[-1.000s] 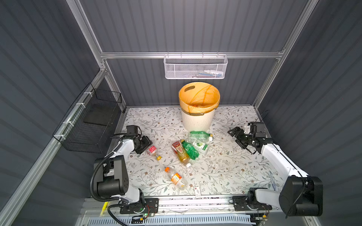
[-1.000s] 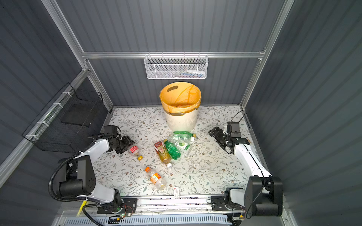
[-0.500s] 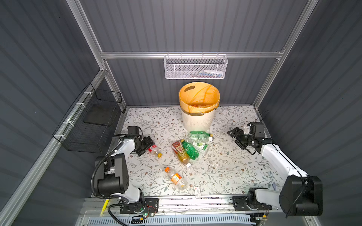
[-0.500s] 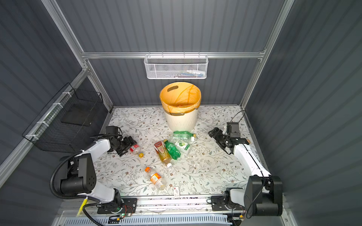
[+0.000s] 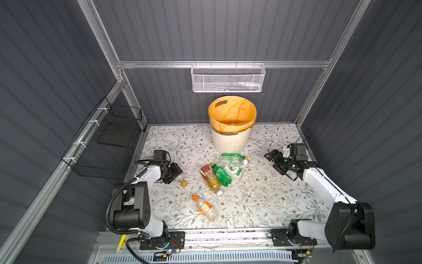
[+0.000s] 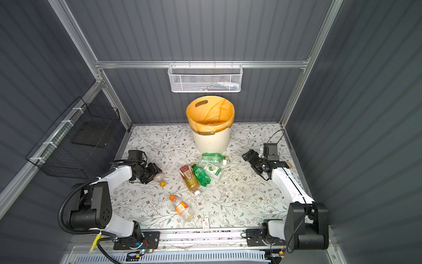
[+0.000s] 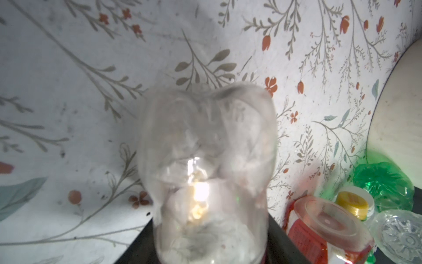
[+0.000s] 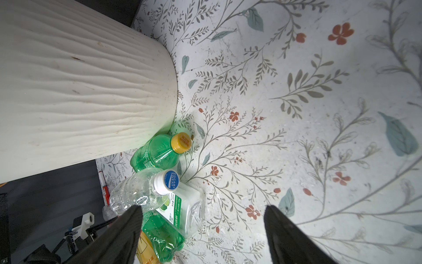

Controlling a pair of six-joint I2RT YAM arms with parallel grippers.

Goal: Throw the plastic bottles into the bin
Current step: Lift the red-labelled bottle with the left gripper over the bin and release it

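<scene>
Left gripper (image 5: pixel 175 174): jaws narrow, pinching the clear bottle (image 7: pixel 205 160) between them; grasping step; next move calls for lifting it to the bin (image 5: pixel 230 140), well beyond the tips; right gripper (image 8: pixel 201 228): jaws wide, empty; loose bottles (image 8: pixel 146 194) just ahead.

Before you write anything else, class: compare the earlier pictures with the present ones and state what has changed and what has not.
The left end effector slid toward the middle of the table, over the base of the small clear bottle, which now sits between its jaws; a firm grip cannot be confirmed. The open right end effector, the other bottles and the bin stayed put.
</scene>
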